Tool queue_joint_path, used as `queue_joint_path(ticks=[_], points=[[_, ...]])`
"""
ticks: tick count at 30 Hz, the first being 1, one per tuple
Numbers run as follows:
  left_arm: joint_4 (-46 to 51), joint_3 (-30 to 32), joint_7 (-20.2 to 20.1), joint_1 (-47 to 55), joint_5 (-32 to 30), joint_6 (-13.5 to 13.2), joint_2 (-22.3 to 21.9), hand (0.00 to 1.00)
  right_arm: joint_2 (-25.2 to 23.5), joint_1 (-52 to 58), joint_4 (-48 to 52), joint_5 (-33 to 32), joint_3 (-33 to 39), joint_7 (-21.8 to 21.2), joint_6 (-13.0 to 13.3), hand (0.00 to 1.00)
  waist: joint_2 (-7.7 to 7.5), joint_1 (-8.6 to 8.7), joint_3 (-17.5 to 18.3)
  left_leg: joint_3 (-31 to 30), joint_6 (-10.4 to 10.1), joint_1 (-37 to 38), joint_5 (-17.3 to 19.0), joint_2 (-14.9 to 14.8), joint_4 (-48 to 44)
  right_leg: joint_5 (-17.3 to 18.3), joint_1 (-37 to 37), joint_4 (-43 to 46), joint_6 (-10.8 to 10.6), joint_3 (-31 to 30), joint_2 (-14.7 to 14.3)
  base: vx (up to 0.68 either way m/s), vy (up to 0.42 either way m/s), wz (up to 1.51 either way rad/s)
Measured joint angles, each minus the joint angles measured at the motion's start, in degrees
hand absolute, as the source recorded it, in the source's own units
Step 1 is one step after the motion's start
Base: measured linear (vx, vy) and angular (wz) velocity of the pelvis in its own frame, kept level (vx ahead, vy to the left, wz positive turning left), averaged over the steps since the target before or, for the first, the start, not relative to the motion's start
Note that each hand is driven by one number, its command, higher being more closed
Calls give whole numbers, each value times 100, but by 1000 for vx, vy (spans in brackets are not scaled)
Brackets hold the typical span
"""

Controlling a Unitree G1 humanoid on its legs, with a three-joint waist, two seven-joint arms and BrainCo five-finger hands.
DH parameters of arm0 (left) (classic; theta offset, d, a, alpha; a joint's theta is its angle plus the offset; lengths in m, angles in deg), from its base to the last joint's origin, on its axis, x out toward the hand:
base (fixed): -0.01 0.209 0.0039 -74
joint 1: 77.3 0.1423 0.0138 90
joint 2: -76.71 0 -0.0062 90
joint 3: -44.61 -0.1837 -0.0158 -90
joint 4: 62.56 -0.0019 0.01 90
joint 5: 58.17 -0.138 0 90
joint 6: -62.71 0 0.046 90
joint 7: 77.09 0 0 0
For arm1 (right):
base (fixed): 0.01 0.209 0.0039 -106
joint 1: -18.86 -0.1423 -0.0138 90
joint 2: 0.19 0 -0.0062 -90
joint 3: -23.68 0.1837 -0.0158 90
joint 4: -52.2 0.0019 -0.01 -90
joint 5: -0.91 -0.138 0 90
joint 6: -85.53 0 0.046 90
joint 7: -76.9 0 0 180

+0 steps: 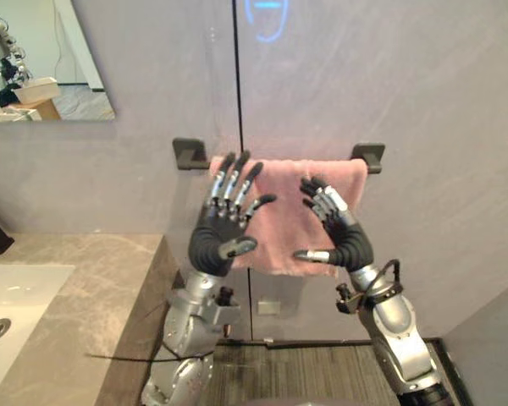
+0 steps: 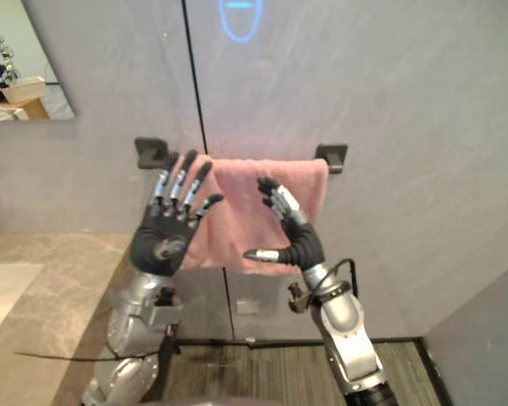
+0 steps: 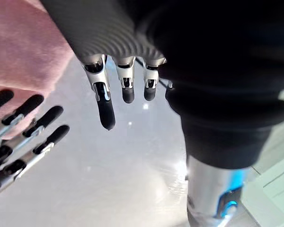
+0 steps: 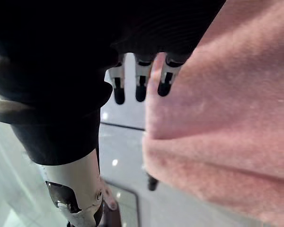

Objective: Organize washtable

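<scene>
A pink towel (image 1: 284, 211) is seen draped over a dark towel rail (image 1: 190, 153) on the grey wall (image 1: 423, 127), spread from near the rail's left bracket to just short of its right one. The left hand (image 1: 220, 228) and the right hand (image 1: 345, 241) are raised before it, one at each side edge of the cloth, with fingers spread apart and thumbs held out; nothing is gripped by either. In the right wrist view the fingertips (image 4: 140, 90) are shown just beside the cloth, though whether it is touched cannot be told.

The step in hand is judged to be the tidying of the towel on its rail, with the grasp not yet made. The next move is thought to call for both side edges to be pinched near the rail and the cloth drawn flat and level, so that it is not dragged off one end. Room is limited behind by the wall and above by the rail and its brackets. To the left, the side edge of the stone worktop (image 1: 93, 279), in which a white sink (image 1: 17, 296) is set, is found near the left arm, so a wide swing that way is ill-advised. To the right and below the hem, open space is left down to the dark floor (image 1: 313, 372)
</scene>
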State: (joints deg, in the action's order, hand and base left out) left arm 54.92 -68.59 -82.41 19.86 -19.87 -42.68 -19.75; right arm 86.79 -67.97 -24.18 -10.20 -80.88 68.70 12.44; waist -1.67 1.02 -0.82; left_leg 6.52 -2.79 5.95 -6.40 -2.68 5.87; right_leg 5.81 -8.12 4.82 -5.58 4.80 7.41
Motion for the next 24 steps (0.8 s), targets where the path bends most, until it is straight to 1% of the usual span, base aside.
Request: queue_joint_path(ticks=[2,5,7,9,12,15,19,22,24], points=[[-354,-167,-96,-88,121,146,21,0,20,-3,-347,29,-7,-63,-62,0,13,-3,-57,0,0,0,0,-1,0,-5,1,0,-7,-1,-2,0,0,0],[-816,-282,-102,-242,160,257,23,0,158,-49,-785,60,-221,-75,-191,0,32,-2,-128,3,0,0,0,-2,1,10,5,0,16,-4,-2,0,0,0],[-1060,-364,-101,-362,157,288,21,0,178,-62,-964,112,-261,-78,-222,0,33,-8,-172,3,0,-3,0,-4,1,14,8,0,20,-4,-3,0,0,0],[-1355,-380,-91,-468,141,363,18,0,213,-175,-1237,265,-352,-69,-257,0,34,27,-213,2,0,-51,1,-6,2,15,52,-8,23,-2,-5,0,0,0],[-1655,-378,-45,-608,35,371,18,0,208,-273,-1493,296,-391,-40,-294,0,30,41,-226,-2,-5,-162,3,-16,3,14,155,-14,24,-5,-9,0,0,0],[-2040,-378,81,-761,-94,376,15,0,194,-524,-1849,513,-432,79,-405,0,20,110,-231,-3,-1,-252,1,-18,2,-13,239,-33,-4,-11,-15,17,-5,-1],[-2403,-359,282,-949,-299,381,8,0,143,-620,-2075,713,-418,231,-441,0,5,124,-229,-6,-1,-295,1,-26,-9,-20,239,-91,-3,-24,-29,63,-19,1],[-2619,-298,333,-1140,-325,380,-40,0,72,-761,-2388,726,-328,327,-469,0,4,130,-229,-5,-1,-316,1,-37,-32,-22,254,-100,1,-29,-42,49,-21,0],[-2729,-226,432,-1229,-480,379,-61,0,66,-784,-2413,728,-261,422,-496,0,4,131,-229,-4,-1,-315,1,-41,-32,-22,255,-104,2,-36,-45,0,0,0]])
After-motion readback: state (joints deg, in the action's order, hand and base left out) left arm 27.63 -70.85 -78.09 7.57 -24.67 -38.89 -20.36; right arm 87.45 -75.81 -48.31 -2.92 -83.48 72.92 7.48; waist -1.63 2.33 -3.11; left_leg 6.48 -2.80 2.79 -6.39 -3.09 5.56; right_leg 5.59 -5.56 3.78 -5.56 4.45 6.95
